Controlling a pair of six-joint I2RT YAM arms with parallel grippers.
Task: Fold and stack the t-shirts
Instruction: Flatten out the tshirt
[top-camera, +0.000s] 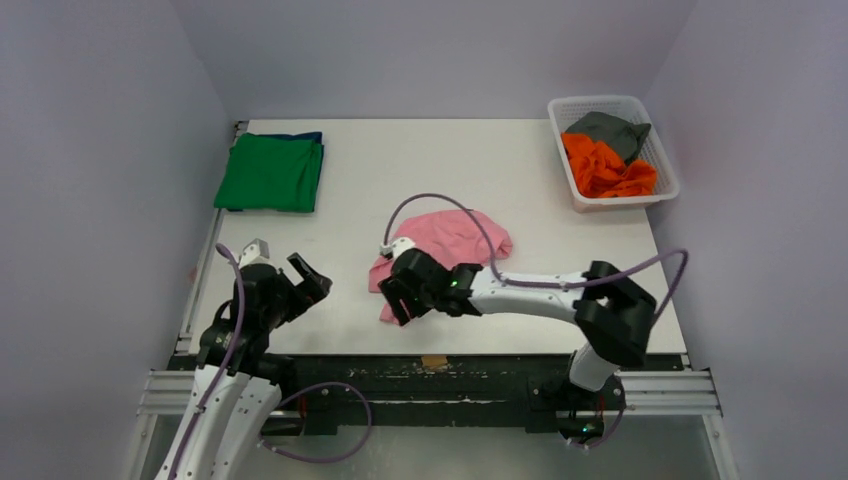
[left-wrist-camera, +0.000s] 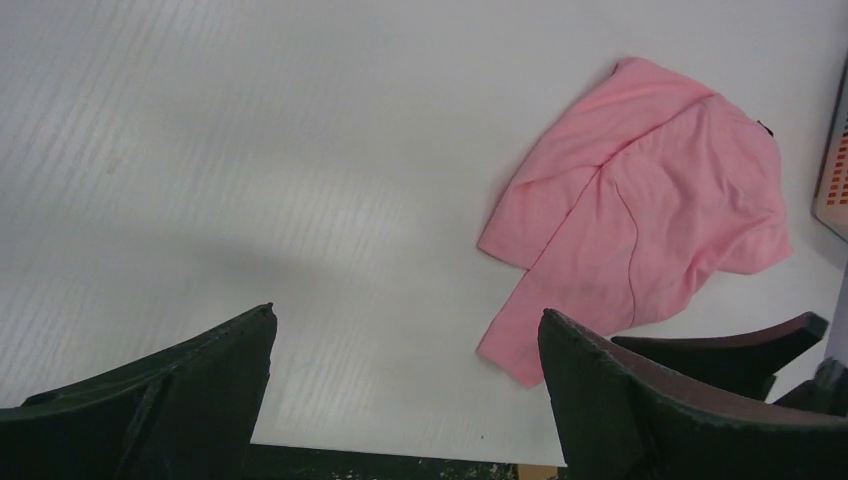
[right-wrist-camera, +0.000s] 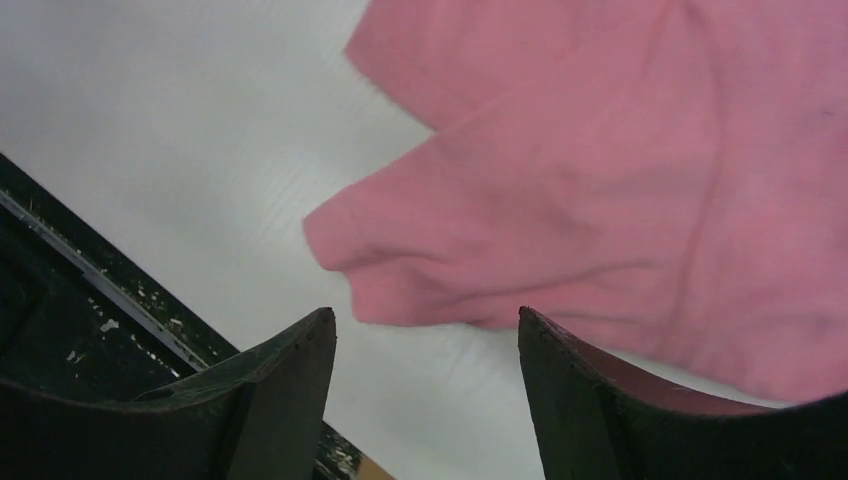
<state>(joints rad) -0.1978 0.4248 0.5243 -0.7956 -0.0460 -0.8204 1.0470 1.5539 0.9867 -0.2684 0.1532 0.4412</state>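
The pink t-shirt (top-camera: 455, 235) lies crumpled, not yet folded, near the middle of the bench (top-camera: 450, 160), a little toward the near edge. From above, the right claw (top-camera: 395, 300) hangs over the shirt's near-left corner with its jaws spread and nothing in them, likely placed there to pinch that edge and pull the cloth flat. The left claw (top-camera: 308, 283) waits well apart to the left, also spread and empty. At the far left a green t-shirt (top-camera: 270, 172) sits folded on a dark blue one (top-camera: 300, 136); that looks like the stack this shirt must join. A white basket (top-camera: 612, 105) at the far right holds an orange shirt (top-camera: 605, 170) and a grey one (top-camera: 610, 130).

The left wrist camera shows the left claw (left-wrist-camera: 405, 330) wide open over bare bench, the pink shirt (left-wrist-camera: 650, 210) off to its right with one sleeve trailing toward the near edge.

The right wrist camera shows the right claw (right-wrist-camera: 425, 330) open just short of a rounded fold of the pink cloth (right-wrist-camera: 600, 200). Nothing blocks it, though the bench's dark frame (right-wrist-camera: 60, 290) runs close by.
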